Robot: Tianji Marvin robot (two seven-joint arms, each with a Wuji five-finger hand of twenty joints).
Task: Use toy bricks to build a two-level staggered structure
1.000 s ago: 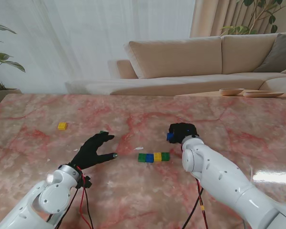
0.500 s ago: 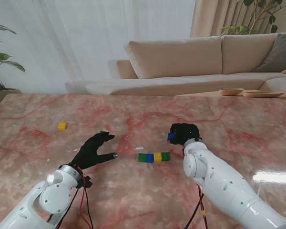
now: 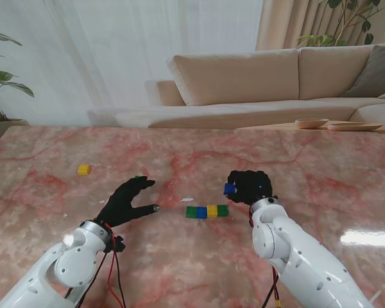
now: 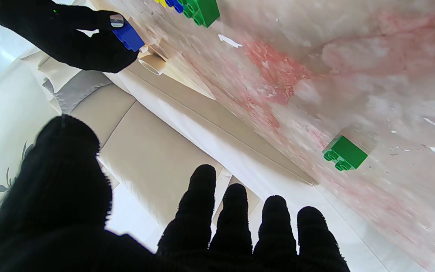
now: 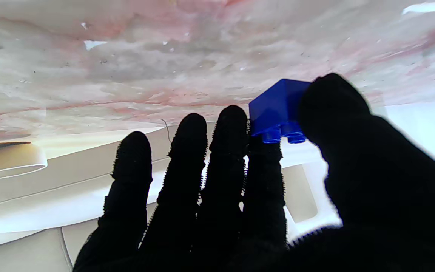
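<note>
Nearer now, right hand [image 3: 249, 187] pinching blue brick [image 3: 229, 188] closes on brick row [image 3: 206, 211] from its 1 o'clock; second level pending. Left hand [image 3: 125, 201] rests spread, empty.

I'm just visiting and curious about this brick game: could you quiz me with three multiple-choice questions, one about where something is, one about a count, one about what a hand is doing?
1. Where is the lone yellow brick?
A. far on the robot's left
B. in the right hand
C. on the sofa

2. How many bricks form the row?
A. two
B. four
C. six

3. What is the right hand doing?
A. lying flat, empty
B. holding a blue brick
C. holding a bowl

Answers: 1 A, it sits alone on the table there. 2 B, green, blue, yellow, green. 3 B, the fingers pinch it against the thumb.
</note>
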